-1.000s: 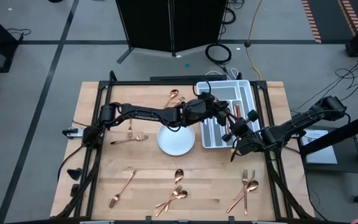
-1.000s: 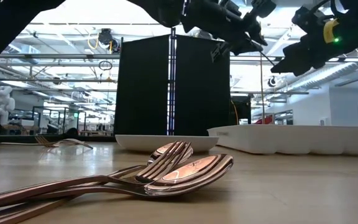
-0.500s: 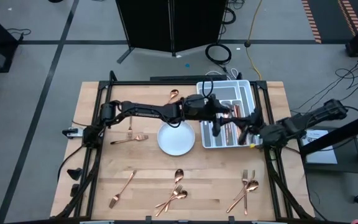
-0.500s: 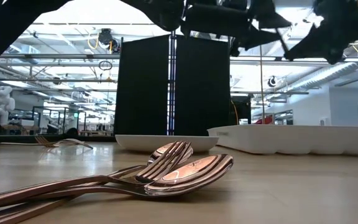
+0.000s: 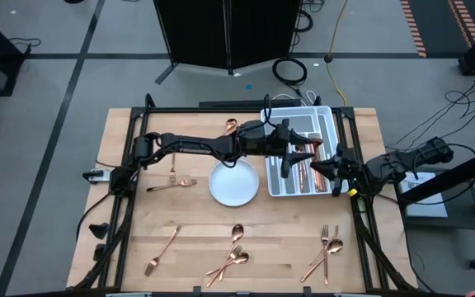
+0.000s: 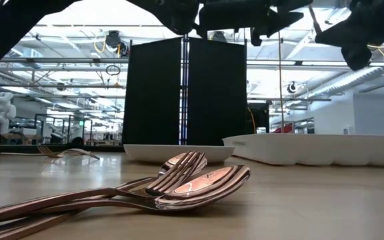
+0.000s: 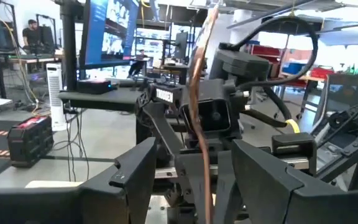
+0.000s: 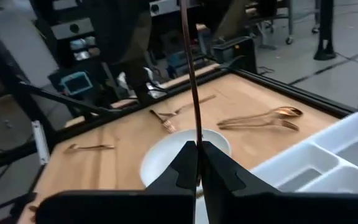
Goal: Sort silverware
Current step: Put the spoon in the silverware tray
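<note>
A pale wooden bench [image 5: 188, 235] sat on a grey floor, a black cabinet [image 5: 225, 33] behind it, with an open workshop of screens and racks beyond. One round white plate [image 5: 233, 184] and one white divided tray [image 5: 302, 124] stood mid-bench. Slim rose-gold silverware [image 5: 236, 252] lay in five loose clusters around them, more already in the tray. Over the tray, the right hand [image 8: 197, 163] was pressed together on one thin copper piece [image 8: 191, 74], upright. The left hand [image 7: 194, 186] faced it, fingers spread either side of that piece.
</note>
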Motion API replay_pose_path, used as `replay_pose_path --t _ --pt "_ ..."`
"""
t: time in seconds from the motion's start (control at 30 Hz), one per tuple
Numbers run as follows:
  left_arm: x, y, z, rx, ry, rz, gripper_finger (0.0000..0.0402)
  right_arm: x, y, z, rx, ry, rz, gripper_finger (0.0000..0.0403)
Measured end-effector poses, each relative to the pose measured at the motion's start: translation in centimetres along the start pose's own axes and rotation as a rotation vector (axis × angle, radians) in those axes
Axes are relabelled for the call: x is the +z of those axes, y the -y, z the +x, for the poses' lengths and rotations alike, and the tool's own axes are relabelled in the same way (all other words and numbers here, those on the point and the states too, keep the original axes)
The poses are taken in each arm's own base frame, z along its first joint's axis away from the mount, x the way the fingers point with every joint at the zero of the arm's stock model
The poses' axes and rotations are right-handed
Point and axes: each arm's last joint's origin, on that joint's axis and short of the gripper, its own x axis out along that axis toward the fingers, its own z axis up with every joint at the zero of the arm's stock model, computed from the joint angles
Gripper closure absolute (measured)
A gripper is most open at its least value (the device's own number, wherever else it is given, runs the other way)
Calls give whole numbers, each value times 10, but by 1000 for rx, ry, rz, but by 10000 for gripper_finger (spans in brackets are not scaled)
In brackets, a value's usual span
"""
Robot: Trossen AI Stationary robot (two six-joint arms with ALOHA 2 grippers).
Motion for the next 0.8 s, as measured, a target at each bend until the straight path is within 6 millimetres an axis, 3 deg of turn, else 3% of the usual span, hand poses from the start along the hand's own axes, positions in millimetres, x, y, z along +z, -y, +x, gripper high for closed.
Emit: replay_pose_path --t 0.33,0.8 --pt "-2 8 2 -35 -21 -10 208 2 -3 2 35 27 7 402" --pt "-2 21 4 -58 -10 -11 336 4 -7 7 43 50 11 403"
